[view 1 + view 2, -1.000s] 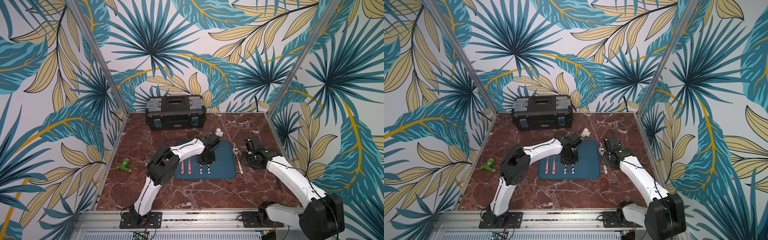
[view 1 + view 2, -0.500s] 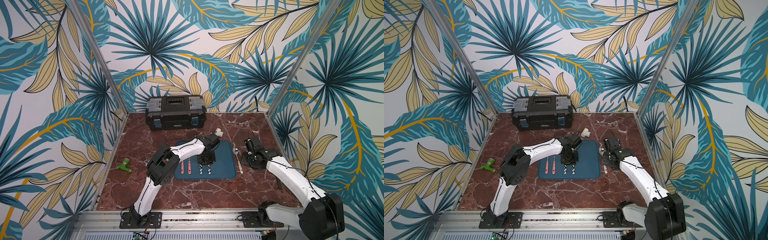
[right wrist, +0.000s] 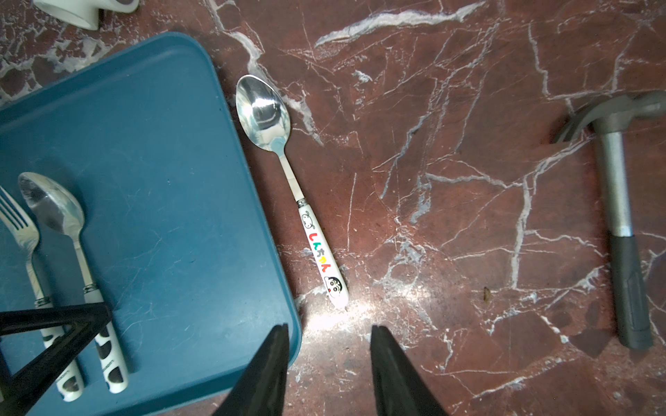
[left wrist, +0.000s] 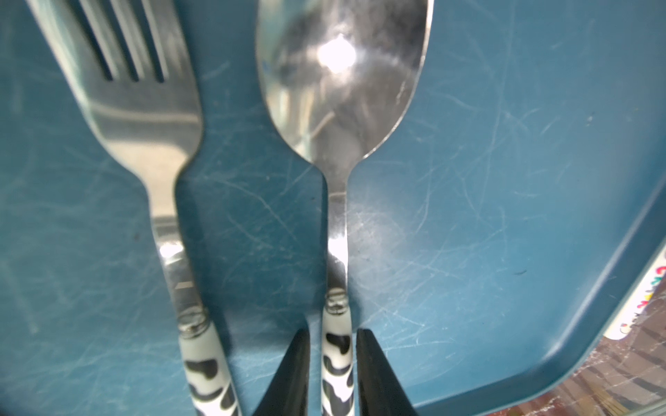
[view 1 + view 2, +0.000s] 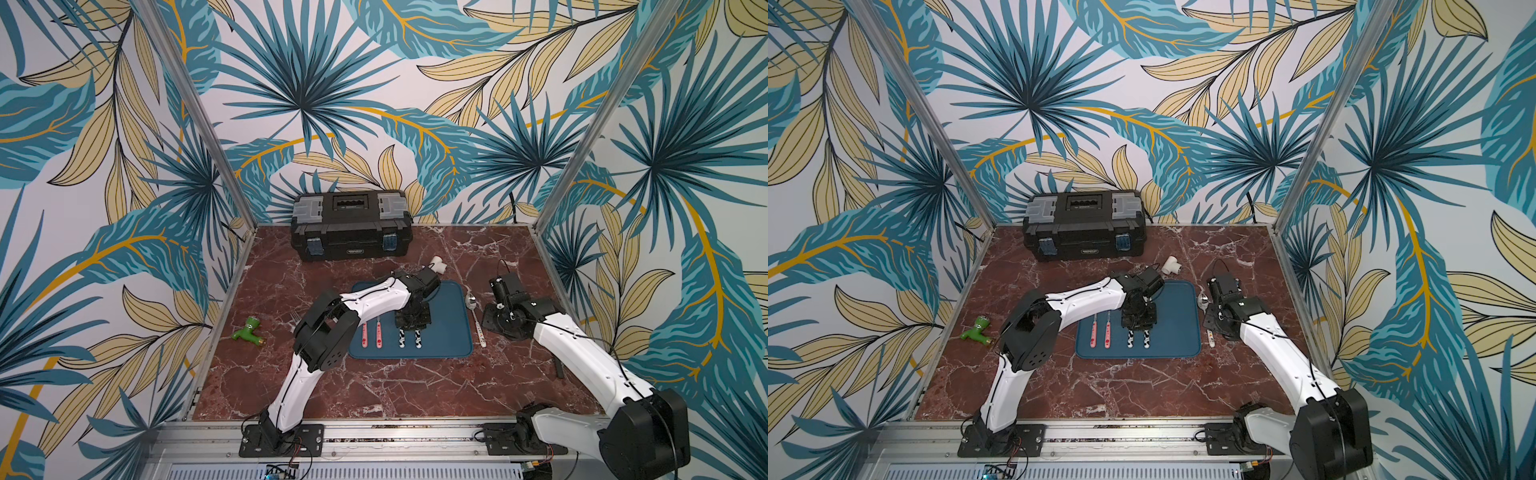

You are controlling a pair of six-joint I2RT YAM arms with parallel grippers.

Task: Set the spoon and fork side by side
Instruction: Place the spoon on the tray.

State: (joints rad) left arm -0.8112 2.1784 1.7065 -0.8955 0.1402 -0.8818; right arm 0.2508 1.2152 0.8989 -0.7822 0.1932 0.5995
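Top view: left tool point(image 5: 412, 320) low over cow-patterned spoon point(image 5: 417, 338) and fork point(image 5: 401, 338), parallel on blue tray point(image 5: 451, 328) mid-surface, likely just placed.

Left wrist: fingers point(image 4: 293, 374) slightly parted, straddling spoon handle without gripping.

Right wrist: right tool point(image 3: 328, 371) half open, empty, beside tray's edge.
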